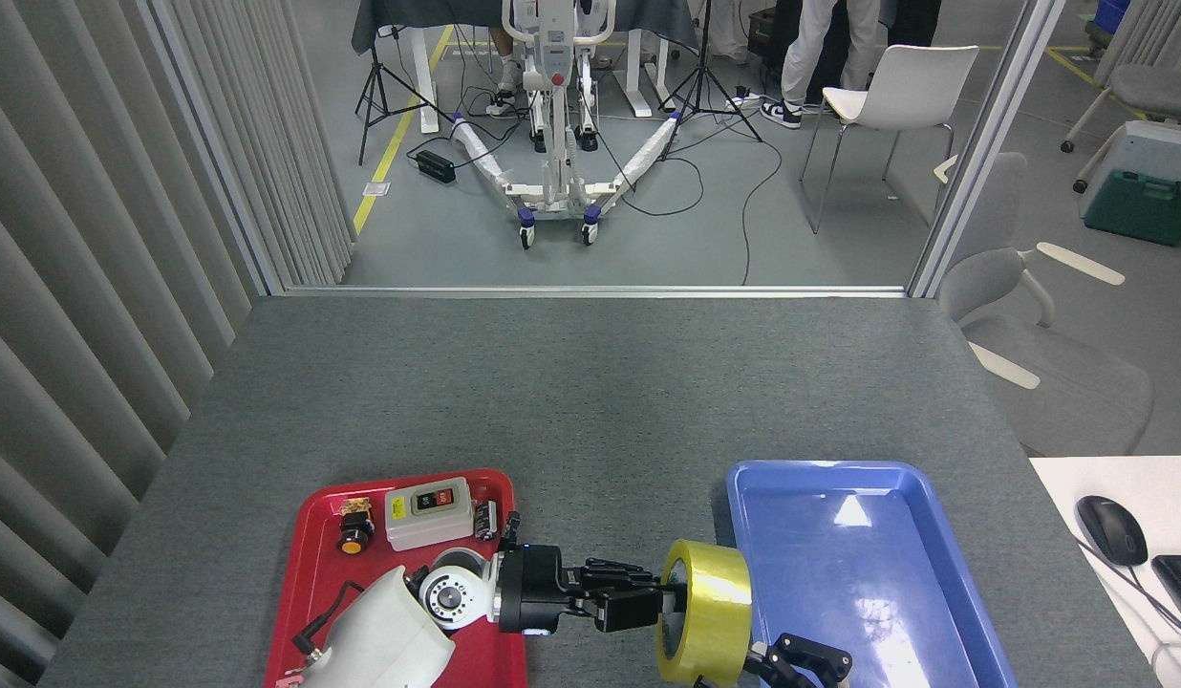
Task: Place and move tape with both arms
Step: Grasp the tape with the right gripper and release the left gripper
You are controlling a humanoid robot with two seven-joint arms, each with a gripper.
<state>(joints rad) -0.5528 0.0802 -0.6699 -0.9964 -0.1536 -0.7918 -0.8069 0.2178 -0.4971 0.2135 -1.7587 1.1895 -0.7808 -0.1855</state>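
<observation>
The left gripper (669, 604) reaches rightward from the white left arm (385, 635) and is clamped on the tape (707, 612), one finger going into the white core and gripping the roll's wall. The yellow roll stands on edge, held off the grey table (590, 401) near its front edge, between the red tray (313, 564) and the blue tray (868, 564), its right side overlapping the blue tray's left rim. The right gripper (791, 661) comes up from the bottom edge just beside the roll's lower right, its black fingers at the roll's lower edge; whether they touch the tape cannot be told. In the red tray's far part lie a grey switch box (428, 513) and a yellow-and-black push button (354, 533). The blue tray's floor is bare.
</observation>
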